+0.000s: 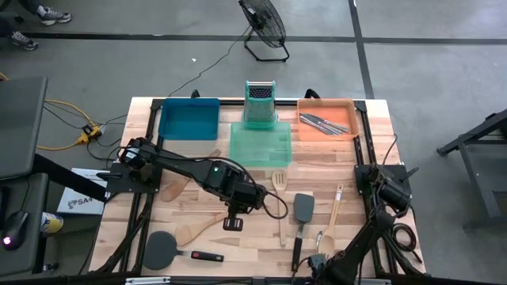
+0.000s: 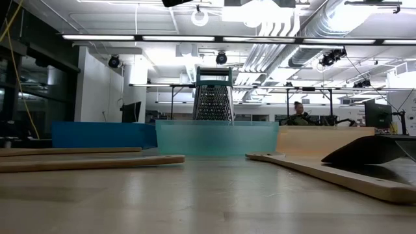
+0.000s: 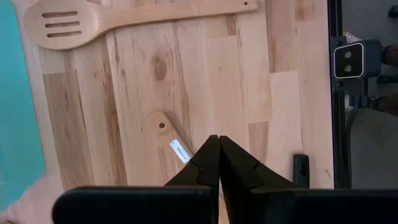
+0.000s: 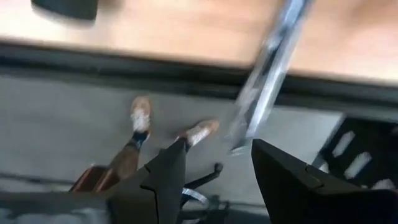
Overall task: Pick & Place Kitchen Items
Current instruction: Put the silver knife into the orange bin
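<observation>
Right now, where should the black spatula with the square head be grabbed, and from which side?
The black spatula lies flat, its wide head probably too broad to pinch. Take the slim handle mid-length, straight down from above, closing across it.

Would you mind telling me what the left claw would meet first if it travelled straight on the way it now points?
Probably the pale wooden utensil handle just ahead of the shut left claw, though height above the wooden table is unclear.

Our left gripper [image 3: 219,142] hangs mid-table, fingers pressed together; our right gripper [image 4: 219,163] sits at the near edge, fingers parted.
</observation>
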Tool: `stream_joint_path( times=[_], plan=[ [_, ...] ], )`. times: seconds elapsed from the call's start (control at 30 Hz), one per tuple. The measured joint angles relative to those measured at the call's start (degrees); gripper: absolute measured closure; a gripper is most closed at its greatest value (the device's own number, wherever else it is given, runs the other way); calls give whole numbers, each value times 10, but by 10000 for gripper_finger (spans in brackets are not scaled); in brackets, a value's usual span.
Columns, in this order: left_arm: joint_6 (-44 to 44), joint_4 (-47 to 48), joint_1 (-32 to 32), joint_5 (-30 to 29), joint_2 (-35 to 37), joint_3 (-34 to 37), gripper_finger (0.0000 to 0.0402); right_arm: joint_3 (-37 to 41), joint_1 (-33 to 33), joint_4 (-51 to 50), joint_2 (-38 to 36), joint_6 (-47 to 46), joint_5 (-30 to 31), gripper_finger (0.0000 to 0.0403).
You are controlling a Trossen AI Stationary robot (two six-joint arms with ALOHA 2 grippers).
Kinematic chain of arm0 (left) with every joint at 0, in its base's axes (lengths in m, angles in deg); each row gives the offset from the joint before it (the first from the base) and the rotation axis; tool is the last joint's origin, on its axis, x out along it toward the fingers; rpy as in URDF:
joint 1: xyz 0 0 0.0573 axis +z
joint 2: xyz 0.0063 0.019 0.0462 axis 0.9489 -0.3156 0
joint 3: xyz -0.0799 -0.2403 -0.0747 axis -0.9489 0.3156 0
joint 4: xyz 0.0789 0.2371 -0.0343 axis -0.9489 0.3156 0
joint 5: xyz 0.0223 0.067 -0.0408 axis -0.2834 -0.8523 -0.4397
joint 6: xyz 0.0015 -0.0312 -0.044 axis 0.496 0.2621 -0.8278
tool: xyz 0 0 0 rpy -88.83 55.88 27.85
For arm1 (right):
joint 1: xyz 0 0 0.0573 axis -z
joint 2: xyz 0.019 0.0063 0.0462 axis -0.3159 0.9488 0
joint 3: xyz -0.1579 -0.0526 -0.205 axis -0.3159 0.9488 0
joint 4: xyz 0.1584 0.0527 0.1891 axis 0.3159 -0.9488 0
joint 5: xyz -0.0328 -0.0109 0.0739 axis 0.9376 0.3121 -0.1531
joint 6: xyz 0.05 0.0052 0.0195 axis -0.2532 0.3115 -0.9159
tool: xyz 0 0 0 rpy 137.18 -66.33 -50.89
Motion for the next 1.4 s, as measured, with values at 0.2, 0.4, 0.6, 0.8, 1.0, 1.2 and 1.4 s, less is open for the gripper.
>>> stream_joint_path(
  times=[0.2,0.4,0.6,0.8,1.0,1.2,1.4],
  plan=[
    [2,4,0,0,0,0,402,0,0,9,19,-11,-20,225],
    [3,4,0,1,0,0,402,0,0,0,19,-11,-36,225],
    [3,4,0,1,0,0,402,0,-1,-5,19,-7,-44,225],
    [2,4,0,2,0,0,402,0,0,-16,19,1,-61,225],
    [2,3,0,2,0,0,402,0,-2,-12,19,12,-74,225],
    [2,4,0,2,0,0,402,0,-2,-1,18,13,-54,225],
    [2,4,0,2,0,0,402,0,-2,-19,18,14,-54,225]
  ],
)
